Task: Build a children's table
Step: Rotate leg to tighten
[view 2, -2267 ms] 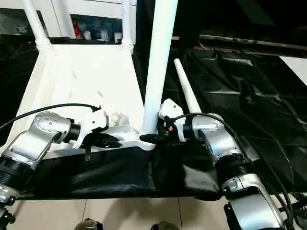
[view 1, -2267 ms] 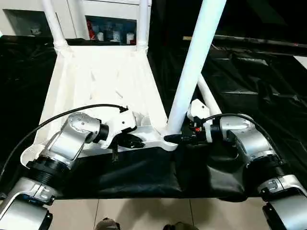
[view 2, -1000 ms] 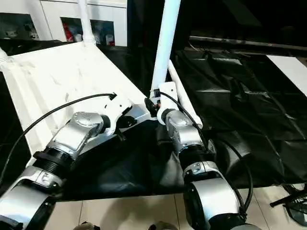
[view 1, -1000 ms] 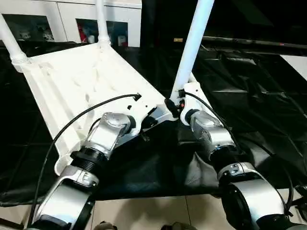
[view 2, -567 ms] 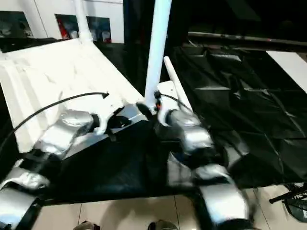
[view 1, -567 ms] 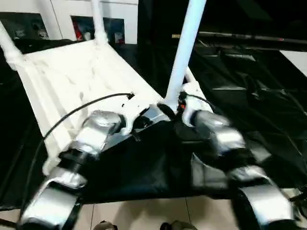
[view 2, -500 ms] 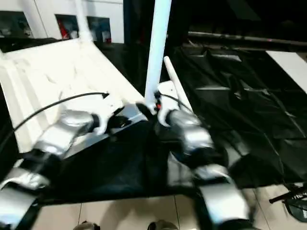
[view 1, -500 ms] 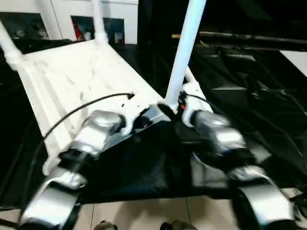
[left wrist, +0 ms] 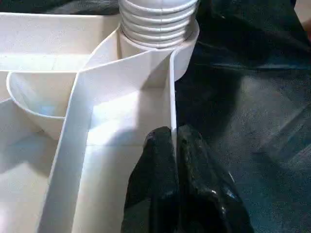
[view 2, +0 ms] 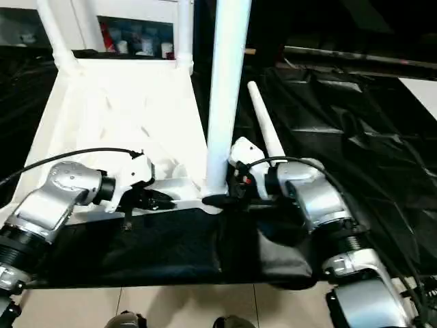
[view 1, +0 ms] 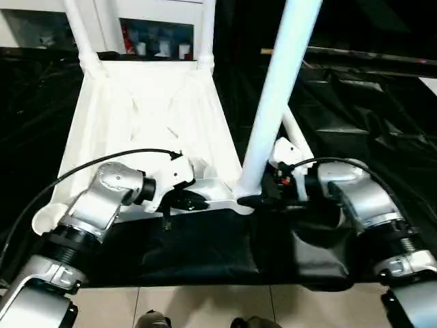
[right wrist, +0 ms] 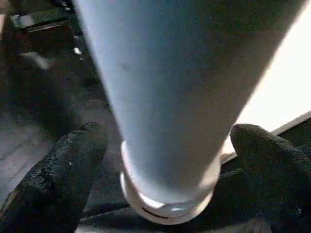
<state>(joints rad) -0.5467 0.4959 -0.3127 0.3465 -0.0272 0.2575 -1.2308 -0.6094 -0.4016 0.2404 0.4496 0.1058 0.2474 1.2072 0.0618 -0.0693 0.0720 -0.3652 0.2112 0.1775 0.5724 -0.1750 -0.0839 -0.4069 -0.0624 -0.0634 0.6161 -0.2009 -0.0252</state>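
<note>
The right gripper (right wrist: 160, 145) has just spread its jaws off the leg (view 1: 273, 102), not yet fully seated; left gripper (left wrist: 177, 160), jaws closed, pinches the top's (view 1: 143, 116) rim.

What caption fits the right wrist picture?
Open right gripper straddling the base of a white leg.

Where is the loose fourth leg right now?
The loose leg lies on the black sheet, just right of the tabletop and behind the right tool, beyond the near upright leg.
</note>
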